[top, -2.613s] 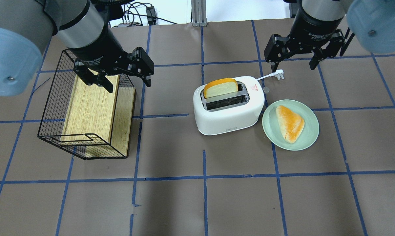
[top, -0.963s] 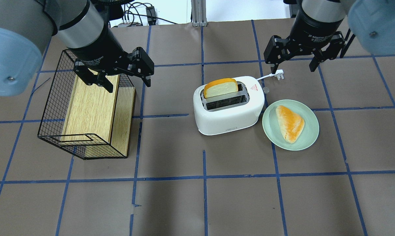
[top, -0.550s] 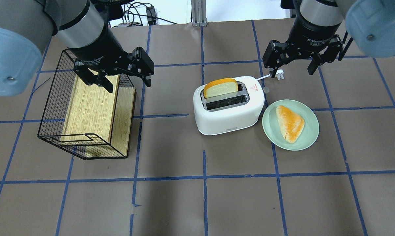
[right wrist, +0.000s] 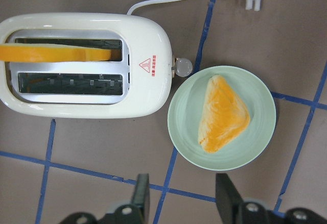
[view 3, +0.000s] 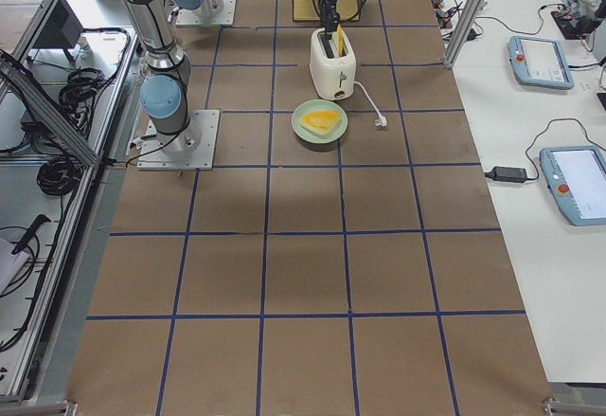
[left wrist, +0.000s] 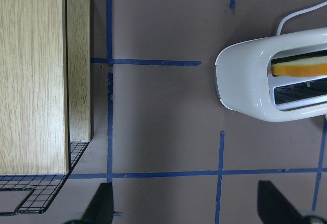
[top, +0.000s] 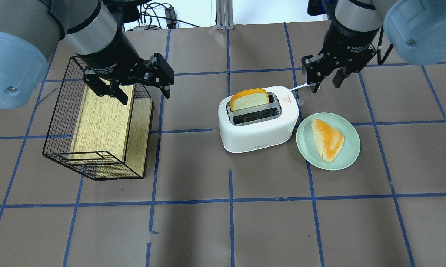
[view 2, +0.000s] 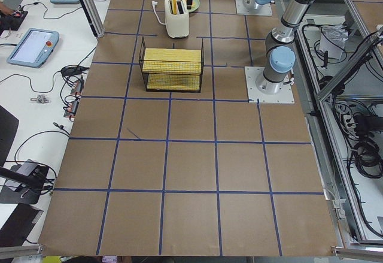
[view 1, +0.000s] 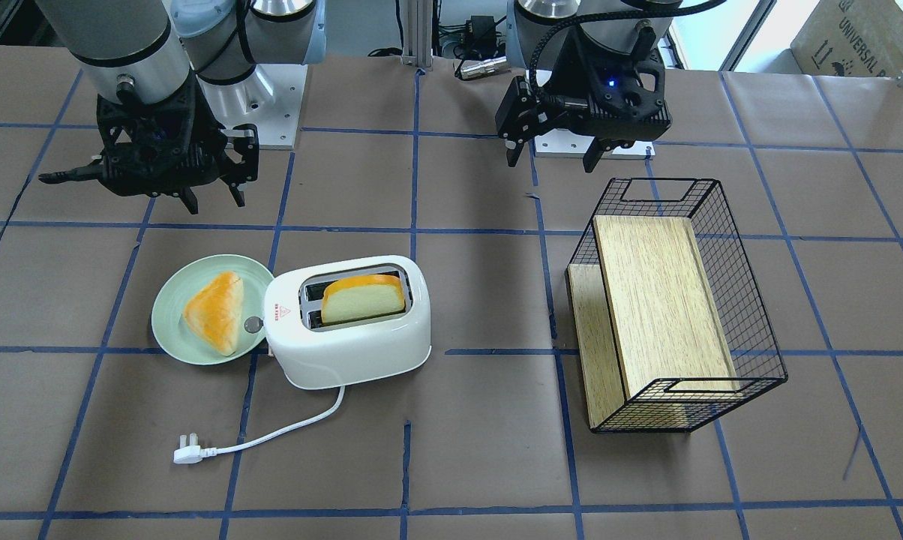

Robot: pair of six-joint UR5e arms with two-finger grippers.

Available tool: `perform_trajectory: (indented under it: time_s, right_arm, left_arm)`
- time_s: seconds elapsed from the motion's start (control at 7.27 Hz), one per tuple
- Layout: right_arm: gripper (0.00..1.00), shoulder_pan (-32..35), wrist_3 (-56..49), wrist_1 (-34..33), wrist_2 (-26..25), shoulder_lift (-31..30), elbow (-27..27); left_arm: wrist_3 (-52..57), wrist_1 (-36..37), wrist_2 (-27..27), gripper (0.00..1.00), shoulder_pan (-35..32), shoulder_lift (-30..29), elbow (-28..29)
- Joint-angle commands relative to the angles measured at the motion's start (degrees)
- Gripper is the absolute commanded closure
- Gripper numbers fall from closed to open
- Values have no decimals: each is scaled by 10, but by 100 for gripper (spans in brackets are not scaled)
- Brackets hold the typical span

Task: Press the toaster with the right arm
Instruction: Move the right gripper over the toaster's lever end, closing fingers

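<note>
The toaster [top: 258, 120] was not yet pressed; its bread [top: 249, 100] was seen raised. The right gripper [top: 325, 79], narrowly parted and empty, was held apart at two o'clock.

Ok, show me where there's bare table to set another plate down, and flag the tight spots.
Widest bare patch: between the wire basket and the toaster. The strip along the robot's edge, nearer than both, is bare. Tight: the toaster's knob end, where the green plate sits close beside it, the cord trails off the far side and the right gripper hovers.
</note>
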Motion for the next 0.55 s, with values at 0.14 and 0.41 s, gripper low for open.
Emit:
perform_trajectory:
  time_s: [0.14,0.41]
  right_arm:
    - [93,-1,-225,-21,1,18,1]
    - [97,-3,-318,-58,27,36,2]
  left_arm:
    - [0,0,0,0,0,0,0]
    - [0,0,0,0,0,0,0]
